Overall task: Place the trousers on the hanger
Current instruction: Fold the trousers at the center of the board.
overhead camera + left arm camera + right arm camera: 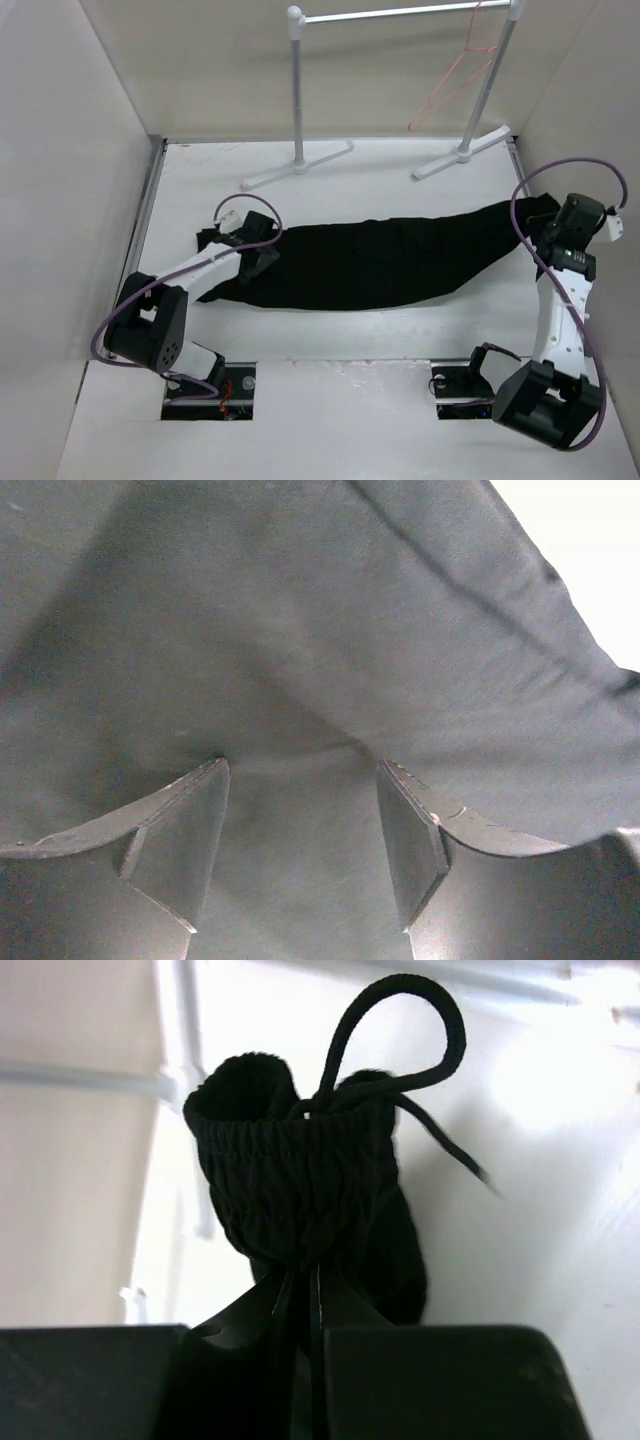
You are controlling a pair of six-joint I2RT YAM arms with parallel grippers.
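Note:
The black trousers (380, 262) lie stretched across the table from left to right. My right gripper (556, 228) is shut on their gathered waistband (300, 1190), whose drawstring loop (400, 1020) sticks up. My left gripper (262, 258) is open over the leg end; in the left wrist view its fingers (190, 830) press on dark fabric (300, 660) with cloth lying between them. The pink-red wire hanger (455, 85) hangs from the right end of the clothes rail at the back.
The white and metal clothes rail (400, 14) stands at the back on two white feet (297, 165). White walls enclose the table on the left, right and rear. Two cut-outs hold the arm bases at the near edge.

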